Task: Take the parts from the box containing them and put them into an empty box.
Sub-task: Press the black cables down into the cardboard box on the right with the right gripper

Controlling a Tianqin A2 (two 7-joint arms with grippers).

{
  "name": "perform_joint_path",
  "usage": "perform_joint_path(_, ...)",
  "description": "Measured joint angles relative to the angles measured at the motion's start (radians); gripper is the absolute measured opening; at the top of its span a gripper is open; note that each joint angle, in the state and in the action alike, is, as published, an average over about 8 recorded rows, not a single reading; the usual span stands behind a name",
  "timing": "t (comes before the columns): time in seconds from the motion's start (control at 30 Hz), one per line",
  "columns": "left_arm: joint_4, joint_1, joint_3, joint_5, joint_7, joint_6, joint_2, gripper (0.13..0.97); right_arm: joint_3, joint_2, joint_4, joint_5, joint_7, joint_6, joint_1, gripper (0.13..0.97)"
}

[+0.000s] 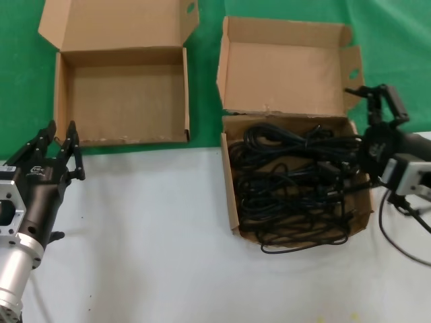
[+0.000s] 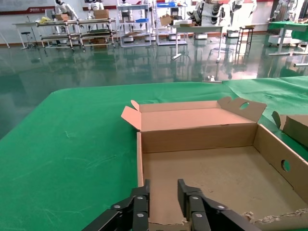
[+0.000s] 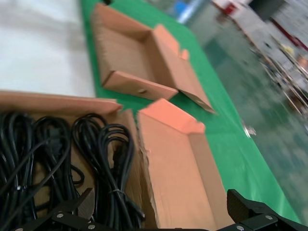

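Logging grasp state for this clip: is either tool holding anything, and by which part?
Nothing is held. The left tool and the right tool are both empty, the right open beside the box of cables.

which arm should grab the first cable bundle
Right, probably. The right hand hangs open at the far right corner of the box holding the cables. The left hand sits by the empty box.

A glossy dark green floor (image 2: pixel 120 62) is reflecting overhead light, while metal shelving racks (image 2: pixel 77 31) and white tables (image 2: pixel 199 33) are standing along the far side.
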State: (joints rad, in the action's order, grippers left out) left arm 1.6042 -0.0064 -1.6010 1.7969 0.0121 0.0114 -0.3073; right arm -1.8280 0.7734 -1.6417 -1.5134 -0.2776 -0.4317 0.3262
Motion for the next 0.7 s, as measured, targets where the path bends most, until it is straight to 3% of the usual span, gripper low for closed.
perform_joint_path(0.23, 0.0, 0.0, 0.0, 0.0, 0.0, 0.0, 0.0, 0.252, -0.097, -0.035, 0.058, 0.141, -0.071, -0.082, 0.145, 0.966)
perform_joint_path(0.7, 0.0, 0.0, 0.0, 0.0, 0.0, 0.0, 0.0, 0.155, -0.172, -0.132, 0.128, 0.34, -0.145, -0.083, 0.241, 0.95)
